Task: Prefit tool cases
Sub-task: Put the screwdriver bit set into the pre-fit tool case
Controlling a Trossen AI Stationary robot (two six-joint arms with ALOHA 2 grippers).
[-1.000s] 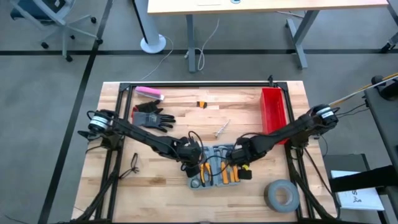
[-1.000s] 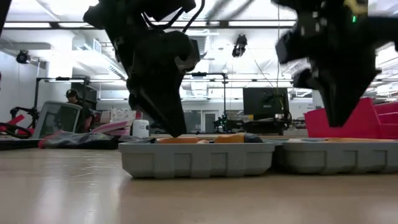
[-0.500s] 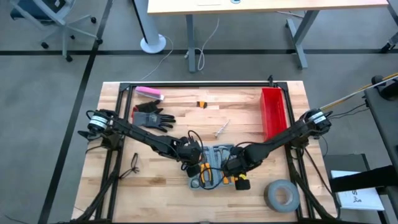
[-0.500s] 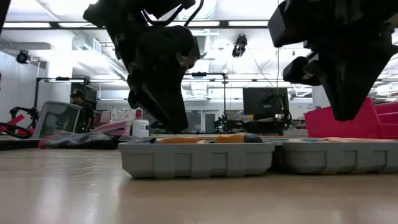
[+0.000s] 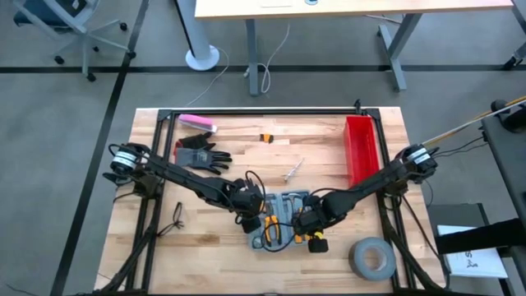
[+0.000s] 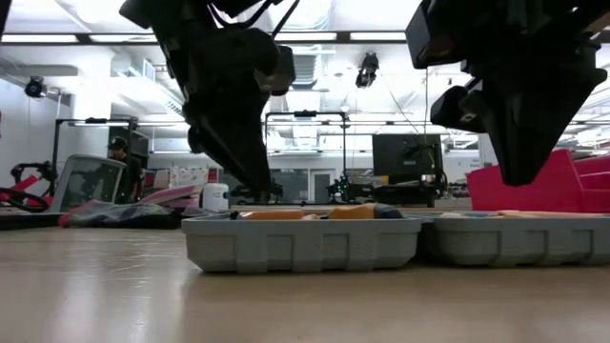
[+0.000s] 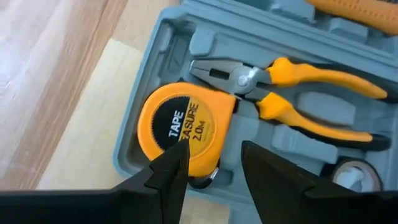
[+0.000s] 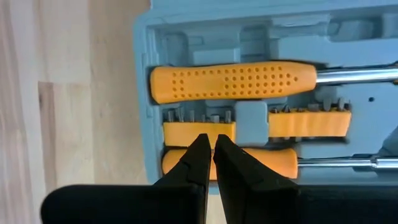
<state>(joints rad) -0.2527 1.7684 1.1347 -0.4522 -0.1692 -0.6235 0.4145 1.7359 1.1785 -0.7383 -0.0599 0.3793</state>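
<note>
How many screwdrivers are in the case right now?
2 screwdrivers in the case: one above the bit holders, one below them, partly behind the right gripper's fingers. Others may be hidden.

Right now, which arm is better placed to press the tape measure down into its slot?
Left. Its open claw hangs right over the tape measure in the case; the right claw sits over the screwdrivers.

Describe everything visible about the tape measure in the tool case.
The tape measure is a round orange plastic housing with a black face label reading "TAPE MEASURE 2.0M" and a ribbed rim. It lies flat, label up, seated in a moulded slot at a corner of the grey-blue tool case, right beside the nose of the orange-handled pliers. A small metal end piece shows at its edge. The left claw hangs open just above it, not touching.
</note>
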